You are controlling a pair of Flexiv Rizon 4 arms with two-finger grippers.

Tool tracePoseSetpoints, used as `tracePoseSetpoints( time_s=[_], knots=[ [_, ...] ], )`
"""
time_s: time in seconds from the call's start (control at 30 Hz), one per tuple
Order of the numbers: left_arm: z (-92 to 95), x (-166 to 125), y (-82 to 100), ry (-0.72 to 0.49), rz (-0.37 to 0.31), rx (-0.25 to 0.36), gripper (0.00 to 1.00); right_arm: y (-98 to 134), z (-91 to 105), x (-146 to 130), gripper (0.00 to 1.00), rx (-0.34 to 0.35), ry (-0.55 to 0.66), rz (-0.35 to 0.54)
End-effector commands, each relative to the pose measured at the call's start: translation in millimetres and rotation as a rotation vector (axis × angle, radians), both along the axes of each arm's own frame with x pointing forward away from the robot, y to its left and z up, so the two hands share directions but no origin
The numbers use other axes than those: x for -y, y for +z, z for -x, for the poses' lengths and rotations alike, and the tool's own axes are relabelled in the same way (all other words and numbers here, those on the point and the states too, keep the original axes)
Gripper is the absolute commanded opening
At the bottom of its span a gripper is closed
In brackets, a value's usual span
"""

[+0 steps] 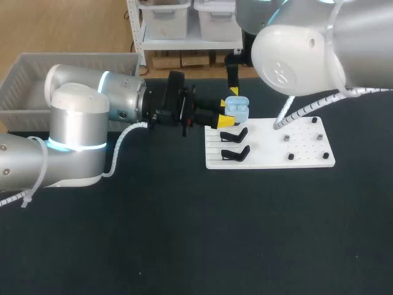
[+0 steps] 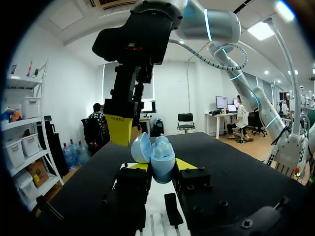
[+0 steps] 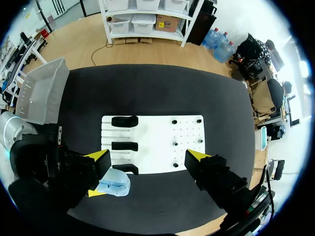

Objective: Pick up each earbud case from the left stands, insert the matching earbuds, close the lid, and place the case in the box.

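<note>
A light blue earbud case (image 1: 237, 109) with its lid up is held above the far edge of the white board (image 1: 307, 163); my left gripper (image 1: 225, 115) is shut on it from the left. In the left wrist view the case (image 2: 157, 153) sits between the left gripper's (image 2: 162, 165) yellow tips. My right gripper (image 3: 149, 158) stands wide open above the case (image 3: 114, 183), one yellow fingertip (image 1: 233, 91) just behind it. Three empty black stands (image 1: 233, 135) lie on the board's left part.
Small dark pegs (image 1: 287, 138) dot the right half of the board. A grey plastic basket (image 1: 24, 74) stands at the table's far left. Dark table surface lies bare in front of the board.
</note>
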State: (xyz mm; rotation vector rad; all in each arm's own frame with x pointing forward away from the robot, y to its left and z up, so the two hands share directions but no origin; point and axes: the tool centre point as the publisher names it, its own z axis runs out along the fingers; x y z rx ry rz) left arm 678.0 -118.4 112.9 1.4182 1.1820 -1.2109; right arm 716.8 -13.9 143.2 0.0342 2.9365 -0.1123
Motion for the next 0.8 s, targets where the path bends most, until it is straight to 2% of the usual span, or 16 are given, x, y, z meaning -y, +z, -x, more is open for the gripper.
tracePoseSetpoints(
  time_s=[0.03, 0.43, 0.53, 0.7, 0.73, 0.8],
  knots=[
    [-0.6, 0.3, -0.2, -0.001, -0.001, 0.000, 0.00, -2.3, 4.4, 0.7, 1.00, -0.012, 0.006, -0.001],
    [-0.6, 0.3, -0.2, -0.001, -0.001, 0.000, 0.00, -4.6, 27.3, 0.2, 1.00, -0.034, 0.044, 0.001],
    [-0.6, 0.3, -0.2, -0.001, -0.001, 0.000, 0.00, 3.4, 25.7, 6.6, 1.00, 0.033, 0.014, -0.009],
    [-0.6, 0.3, -0.2, -0.001, -0.001, 0.000, 0.00, 43.1, 28.4, 17.1, 1.00, 0.208, 0.016, -0.071],
    [1.7, -2.9, 5.7, 0.005, 0.019, -0.004, 0.00, 53.4, 31.9, 18.8, 1.00, 0.242, 0.028, -0.081],
    [6.9, -9.8, 17.0, 0.018, 0.011, -0.005, 0.00, 73.9, 40.9, 22.1, 1.00, 0.289, 0.071, -0.137]
  ],
)
